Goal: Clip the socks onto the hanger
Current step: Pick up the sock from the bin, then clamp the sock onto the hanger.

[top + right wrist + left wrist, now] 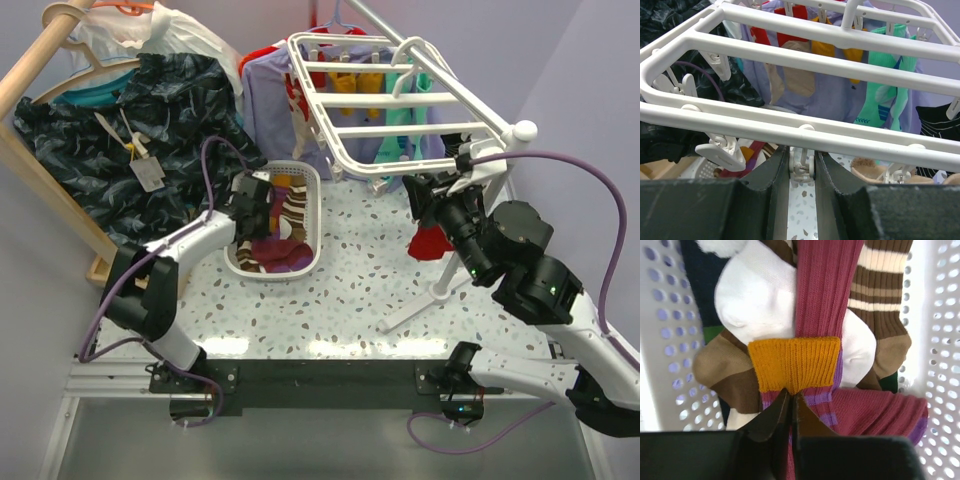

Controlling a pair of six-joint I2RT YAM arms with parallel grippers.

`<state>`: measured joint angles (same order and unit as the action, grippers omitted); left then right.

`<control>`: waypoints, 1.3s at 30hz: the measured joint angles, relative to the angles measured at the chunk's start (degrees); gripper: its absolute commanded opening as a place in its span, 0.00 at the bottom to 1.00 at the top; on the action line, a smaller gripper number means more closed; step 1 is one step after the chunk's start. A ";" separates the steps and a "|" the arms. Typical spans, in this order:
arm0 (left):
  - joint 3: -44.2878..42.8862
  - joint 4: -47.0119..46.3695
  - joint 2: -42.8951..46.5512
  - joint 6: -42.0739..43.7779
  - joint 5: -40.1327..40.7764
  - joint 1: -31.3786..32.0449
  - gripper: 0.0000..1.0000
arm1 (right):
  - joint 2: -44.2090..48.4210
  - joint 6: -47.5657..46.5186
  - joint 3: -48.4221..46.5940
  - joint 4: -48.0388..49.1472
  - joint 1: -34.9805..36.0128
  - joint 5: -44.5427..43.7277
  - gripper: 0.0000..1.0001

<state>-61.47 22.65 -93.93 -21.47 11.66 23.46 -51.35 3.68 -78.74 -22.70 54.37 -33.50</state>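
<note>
My left gripper (791, 392) reaches down into the white basket (312, 190) and is shut on the maroon sock (825, 290), pinching it just below its orange cuff (795, 362). A brown sock with cream stripes (880, 295) and a white sock (755, 295) lie beside it in the pile. The white grid hanger (390, 100) stands tilted at the back right. Under its near bar, my right gripper (802, 162) is shut on a small white clip (803, 169). In the top view the left gripper (262, 205) sits over the basket and the right gripper (425, 190) at the hanger's near edge.
A wooden rail (40, 50) with a dark shirt (130, 130) fills the left side. A purple shirt (265, 100) hangs behind the hanger. A green sock (885, 95) and other socks hang from the far clips. A red cloth (432, 240) hangs below the right gripper.
</note>
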 measured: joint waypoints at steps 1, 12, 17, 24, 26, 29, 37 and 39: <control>0.13 -0.04 0.79 0.11 0.33 0.00 0.00 | -0.02 0.00 0.17 -0.02 0.00 0.00 0.08; 1.16 -1.05 16.74 0.42 1.75 -0.09 0.00 | -0.22 0.20 0.50 0.00 0.00 0.04 0.08; 1.66 -4.72 22.73 2.99 -2.51 0.59 0.00 | -0.57 0.39 0.50 0.04 0.00 0.31 0.08; 3.78 -17.68 30.71 5.90 -10.64 10.23 0.00 | -1.68 1.49 0.22 0.55 0.00 2.16 0.08; 3.85 -21.59 31.56 6.19 -12.79 14.38 0.00 | -1.88 1.88 0.22 0.66 0.00 2.86 0.08; 3.98 -26.34 31.82 6.05 -15.15 18.38 0.00 | -1.90 2.38 0.22 0.92 0.00 3.56 0.08; 5.86 -37.57 31.41 2.47 -17.42 24.52 0.00 | -1.73 3.48 -0.02 1.38 -0.02 6.05 0.08; 6.43 -40.11 30.64 0.96 -17.94 25.35 0.00 | -1.64 3.63 -0.02 1.42 -0.02 6.29 0.08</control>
<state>-55.05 -17.45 -63.29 -20.51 -6.28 48.82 -52.99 7.31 -78.76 -21.28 54.35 -27.20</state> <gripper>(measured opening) 0.028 0.234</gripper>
